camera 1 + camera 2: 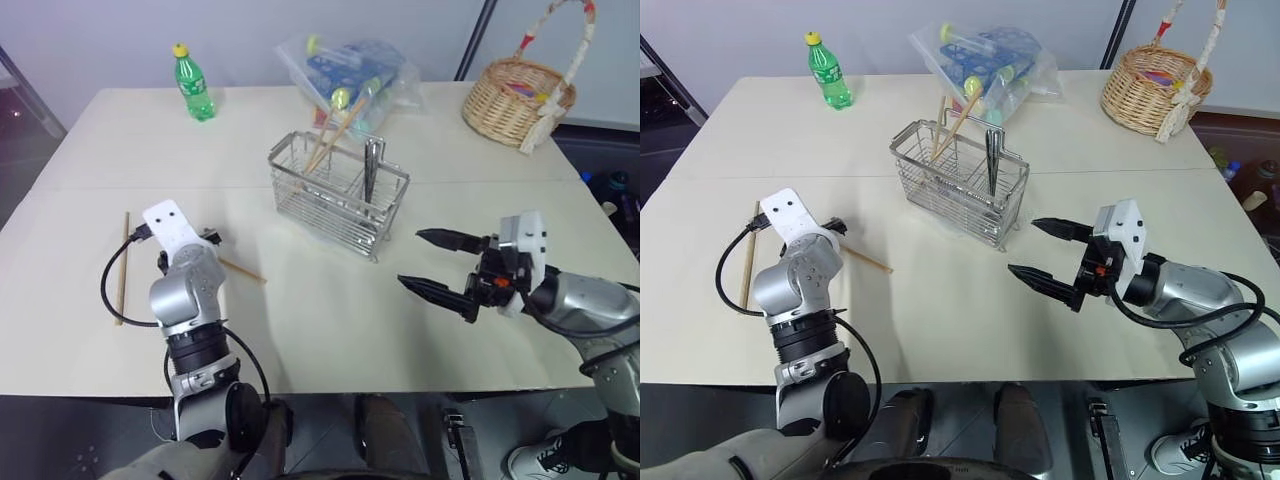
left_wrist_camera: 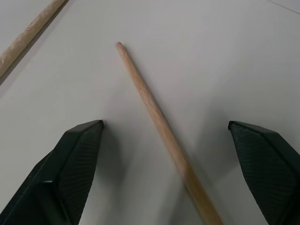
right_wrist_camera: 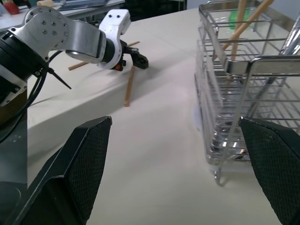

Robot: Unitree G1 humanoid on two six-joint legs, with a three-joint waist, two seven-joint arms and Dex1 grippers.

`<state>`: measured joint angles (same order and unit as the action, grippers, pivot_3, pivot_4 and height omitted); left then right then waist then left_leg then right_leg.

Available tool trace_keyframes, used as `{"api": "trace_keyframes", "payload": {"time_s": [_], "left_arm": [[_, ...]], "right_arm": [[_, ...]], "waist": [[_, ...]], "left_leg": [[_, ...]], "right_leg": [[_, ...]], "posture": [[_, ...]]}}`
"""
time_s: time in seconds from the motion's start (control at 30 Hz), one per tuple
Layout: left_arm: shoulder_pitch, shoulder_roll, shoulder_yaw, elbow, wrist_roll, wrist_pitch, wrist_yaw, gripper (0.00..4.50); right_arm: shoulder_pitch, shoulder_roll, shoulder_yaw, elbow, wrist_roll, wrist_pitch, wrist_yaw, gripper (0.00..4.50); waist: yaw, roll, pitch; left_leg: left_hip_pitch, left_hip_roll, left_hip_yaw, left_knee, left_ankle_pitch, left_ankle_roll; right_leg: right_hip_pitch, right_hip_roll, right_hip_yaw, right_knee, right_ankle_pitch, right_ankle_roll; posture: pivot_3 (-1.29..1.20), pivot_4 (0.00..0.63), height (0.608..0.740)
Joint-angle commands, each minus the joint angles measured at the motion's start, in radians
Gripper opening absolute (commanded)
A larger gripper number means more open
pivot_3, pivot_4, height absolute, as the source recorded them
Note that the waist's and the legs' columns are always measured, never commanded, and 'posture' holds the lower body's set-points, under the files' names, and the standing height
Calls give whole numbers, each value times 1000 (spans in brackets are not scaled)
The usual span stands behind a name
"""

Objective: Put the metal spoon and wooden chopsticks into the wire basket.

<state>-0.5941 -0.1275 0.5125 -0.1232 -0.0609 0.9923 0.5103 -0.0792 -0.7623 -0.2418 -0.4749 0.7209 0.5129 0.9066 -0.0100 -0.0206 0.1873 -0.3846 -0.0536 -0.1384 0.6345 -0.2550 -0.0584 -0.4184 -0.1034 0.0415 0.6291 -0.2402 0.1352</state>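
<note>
The wire basket (image 1: 338, 192) stands mid-table. The metal spoon (image 1: 372, 168) stands upright in it, and two wooden chopsticks (image 1: 325, 143) lean in its far compartment. A loose chopstick (image 2: 159, 123) lies flat on the table between the fingers of my left gripper (image 2: 164, 125), which is open with a gap on each side of the stick. Another chopstick (image 1: 122, 266) lies further left. The right wrist view shows the left gripper (image 3: 134, 60) low over the stick. My right gripper (image 1: 411, 258) hovers open and empty, right of the basket and pointing toward it.
At the back of the table (image 1: 330, 320) are a green bottle (image 1: 193, 86), a clear plastic bag of items (image 1: 348, 72) behind the wire basket, and a wicker basket with a tall handle (image 1: 518, 98) at the far right.
</note>
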Motion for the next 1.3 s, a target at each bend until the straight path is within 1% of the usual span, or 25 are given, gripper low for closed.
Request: {"api": "trace_keyframes", "payload": {"time_s": [0.03,0.07,0.13,0.2,0.23,0.57,0.63,0.73,0.9,0.97,1.07,1.13,1.17,1.3], "left_arm": [[27,-28,37,-4,-11,25,34,2778],[30,-32,42,-9,-11,26,39,2235],[33,-42,53,-19,-12,33,54,1303],[33,-50,64,-24,-17,36,64,288],[33,-54,69,-26,-18,36,68,59],[24,-29,66,-27,-24,33,66,59],[4,-18,71,-3,-38,12,55,59],[-22,25,76,52,-74,-87,-5,59],[-60,194,7,110,-118,-293,-220,59],[-104,299,-37,157,-136,-413,-379,59],[-176,397,-53,242,-191,-531,-551,59],[-224,444,-62,299,-227,-588,-652,59],[-236,457,-67,319,-236,-607,-681,59],[-317,506,-114,407,-314,-675,-912,59]], "right_arm": [[-2,-5,-30,-37,13,-14,-5,4500],[-3,-4,-30,-37,13,-14,-5,4500],[-6,-4,-29,-35,12,-12,-8,4500],[-13,-3,-27,-32,12,-10,-13,4500],[-15,-3,-28,-30,13,-9,-15,4500],[4,-13,-48,-50,39,6,-17,4500],[9,-14,-50,-54,41,6,-18,4500],[16,-16,-58,-66,49,11,-25,4500],[26,-17,-80,-95,70,25,-44,4500],[35,-14,-91,-110,75,29,-57,4500],[46,-9,-96,-124,77,31,-71,4500],[54,-8,-101,-133,80,32,-78,4500],[56,-8,-101,-135,81,32,-81,4500],[67,-3,-106,-161,89,35,-106,4500]], "waist": [[1,0,0],[1,0,0],[3,0,0],[6,0,0],[7,0,0],[4,0,0],[4,0,0],[6,0,0],[0,-2,1],[2,-3,1],[4,-3,1],[4,-2,1],[4,-2,1],[1,-2,1]], "left_leg": [[0,0,0,0,0,0],[1,0,0,0,0,0],[2,0,0,0,0,0],[8,0,0,-1,0,0],[10,0,0,-2,-1,0],[11,0,0,-2,-1,1],[11,0,0,-2,-1,1],[11,0,0,-2,-1,1],[10,0,0,-2,-1,1],[9,0,0,-2,-1,1],[9,0,0,-2,-1,1],[9,0,0,-2,-1,1],[9,0,0,-2,-1,1],[9,0,0,-3,-1,1]], "right_leg": [[0,0,0,0,0,0],[1,0,0,0,0,0],[3,0,0,-1,0,0],[8,0,0,-2,0,0],[12,0,0,-4,0,1],[14,0,0,-9,0,2],[14,0,0,-9,0,2],[14,0,0,-8,0,2],[13,1,0,-9,0,2],[13,1,0,-9,0,2],[13,0,0,-10,0,2],[13,0,0,-12,1,3],[14,0,0,-13,1,3],[14,0,0,-13,1,3]], "posture": [[0,150,740],[0,150,740],[0,150,740],[0,150,740],[0,150,740],[0,150,740],[0,150,740],[0,150,740],[0,150,740],[0,150,740],[0,150,740],[0,150,740],[0,150,740],[0,150,740]]}}
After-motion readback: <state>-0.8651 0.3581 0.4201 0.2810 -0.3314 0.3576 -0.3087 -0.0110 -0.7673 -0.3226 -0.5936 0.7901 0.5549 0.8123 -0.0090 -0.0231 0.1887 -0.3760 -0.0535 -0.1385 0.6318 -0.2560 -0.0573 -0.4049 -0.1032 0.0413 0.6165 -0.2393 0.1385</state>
